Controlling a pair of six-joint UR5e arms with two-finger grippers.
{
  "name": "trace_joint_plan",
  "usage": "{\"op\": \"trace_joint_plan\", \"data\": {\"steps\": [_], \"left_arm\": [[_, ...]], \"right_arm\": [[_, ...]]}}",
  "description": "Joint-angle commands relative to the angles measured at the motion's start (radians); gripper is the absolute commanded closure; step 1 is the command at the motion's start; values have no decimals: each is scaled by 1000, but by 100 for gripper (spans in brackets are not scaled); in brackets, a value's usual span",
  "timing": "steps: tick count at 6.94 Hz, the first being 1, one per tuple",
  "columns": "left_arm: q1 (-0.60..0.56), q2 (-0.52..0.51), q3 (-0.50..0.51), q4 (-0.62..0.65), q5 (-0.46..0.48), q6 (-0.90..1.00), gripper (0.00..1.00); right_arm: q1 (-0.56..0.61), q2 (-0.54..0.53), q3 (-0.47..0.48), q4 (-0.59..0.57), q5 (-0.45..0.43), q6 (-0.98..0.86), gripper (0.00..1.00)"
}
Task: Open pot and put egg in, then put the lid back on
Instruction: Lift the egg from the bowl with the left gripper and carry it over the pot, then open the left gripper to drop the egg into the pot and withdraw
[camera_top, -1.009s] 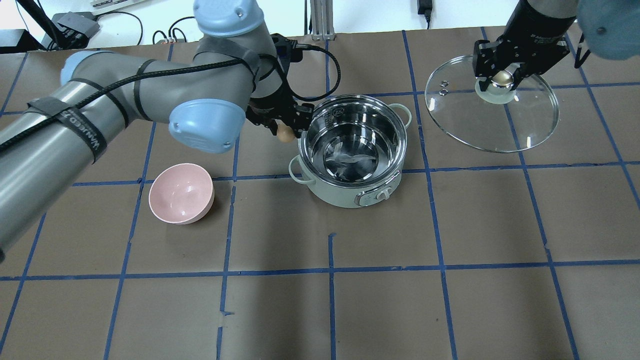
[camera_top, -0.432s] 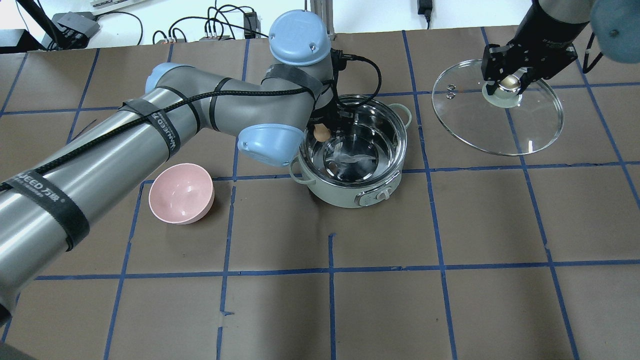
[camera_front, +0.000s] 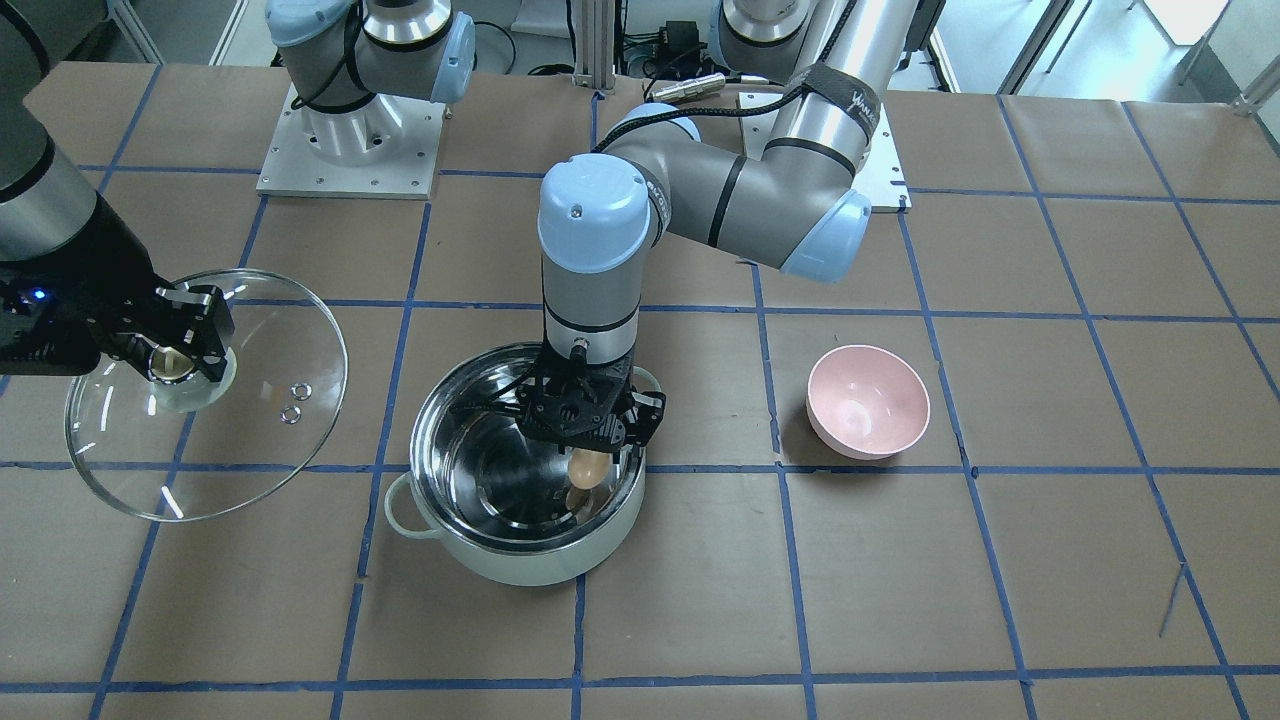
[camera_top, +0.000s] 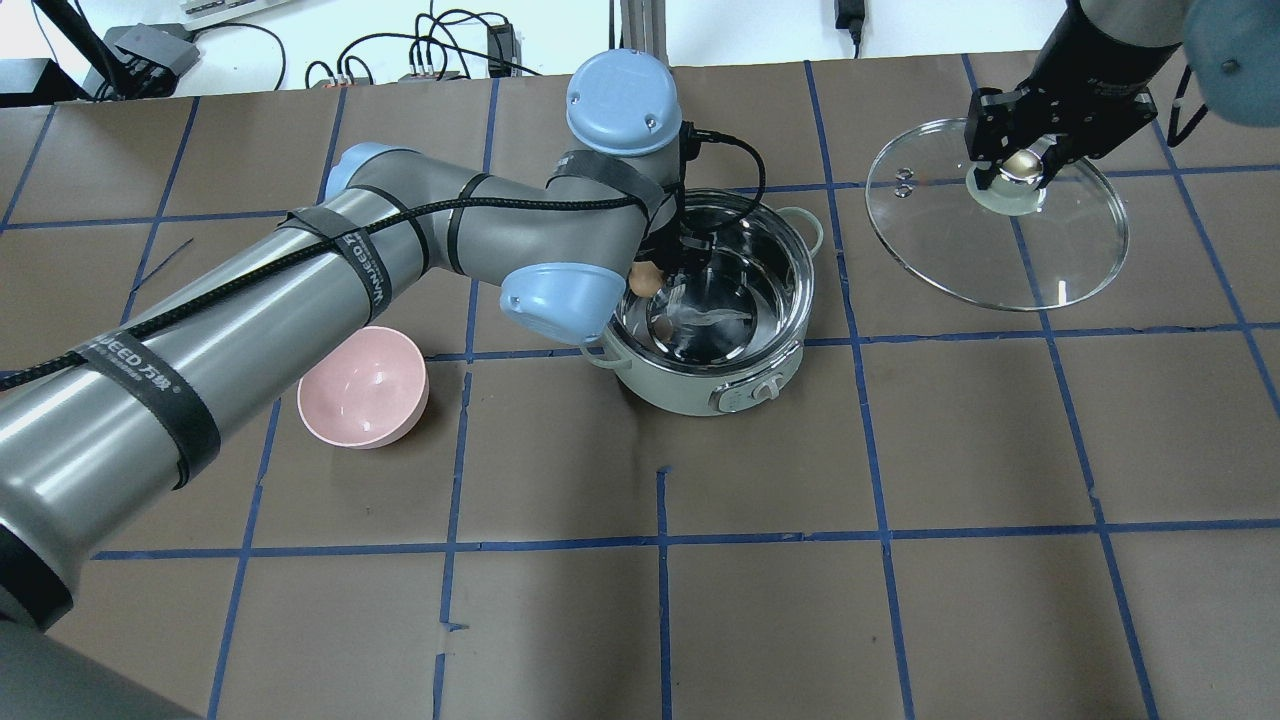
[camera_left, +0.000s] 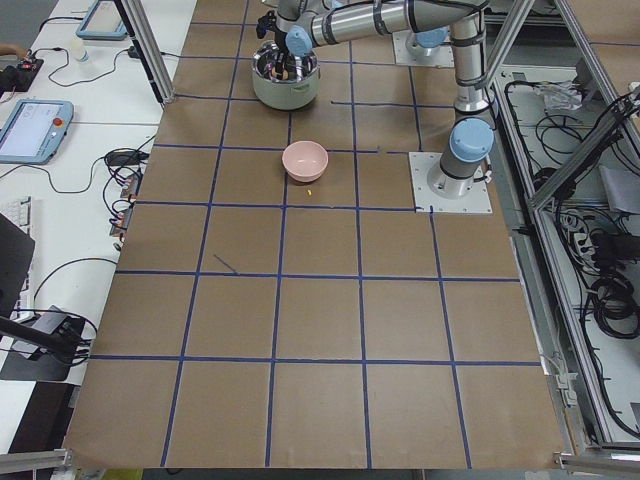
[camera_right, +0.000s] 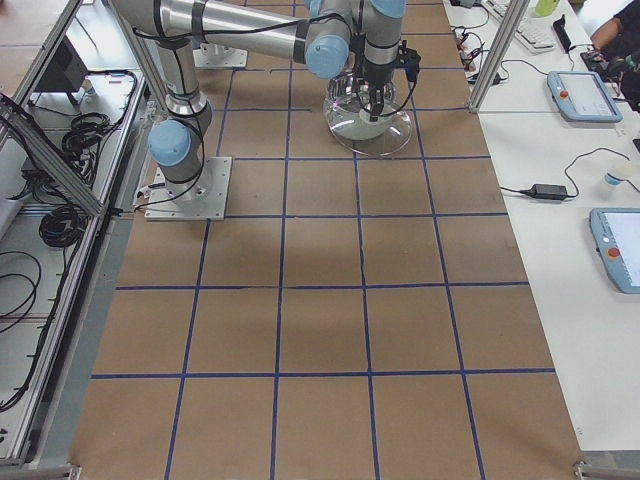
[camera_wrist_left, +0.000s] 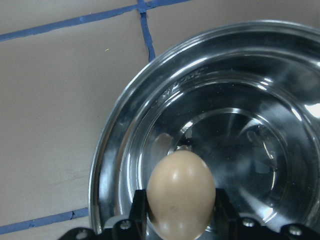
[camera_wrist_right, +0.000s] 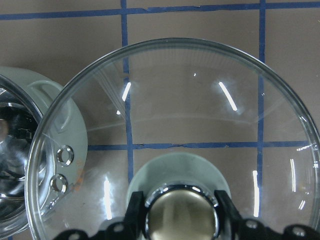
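Observation:
The mint-green pot (camera_top: 700, 385) (camera_front: 520, 565) stands open mid-table, its steel inside (camera_wrist_left: 225, 145) bare. My left gripper (camera_front: 588, 462) (camera_top: 648, 278) is shut on the light-brown egg (camera_front: 587, 467) (camera_top: 645, 279) (camera_wrist_left: 181, 192) and holds it just over the pot's inner rim, on the side toward the pink bowl. My right gripper (camera_top: 1018, 165) (camera_front: 170, 365) is shut on the knob (camera_wrist_right: 181, 212) of the glass lid (camera_top: 1060, 250) (camera_front: 230, 470) (camera_wrist_right: 200, 115) and holds it tilted in the air, off to the pot's side.
A pink bowl (camera_top: 362, 387) (camera_front: 867, 400) sits on the table on the pot's other side. Brown paper with blue tape lines covers the table (camera_top: 900, 600). Cables and boxes lie beyond the far edge (camera_top: 150, 50). Both arm bases (camera_front: 350, 130) stand behind the pot.
My left arm has swung toward the pot, carrying the egg from outside the rim to over the pot's inside. My right gripper with the lid has shifted slightly away from the pot.

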Motion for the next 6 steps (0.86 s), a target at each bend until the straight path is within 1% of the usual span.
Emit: {"op": "trace_joint_plan", "data": {"steps": [1, 2, 3, 4, 5, 6], "left_arm": [[-1, 28, -2, -3, 10, -1, 13], [13, 56, 17, -5, 11, 24, 8], [74, 123, 21, -76, 2, 45, 4], [163, 196, 27, -212, -9, 100, 4], [241, 277, 28, -344, -65, 128, 4], [293, 344, 29, -472, -78, 128, 4]], "right_arm": [[-1, 0, 0, -3, 0, -2, 81], [2, -2, 0, -5, -1, -17, 81], [2, -3, 0, -5, -2, -15, 81], [11, -9, -8, -6, -3, -6, 81], [21, -11, -11, -6, 0, -2, 80], [63, -14, -14, -6, 8, 46, 80]]}}
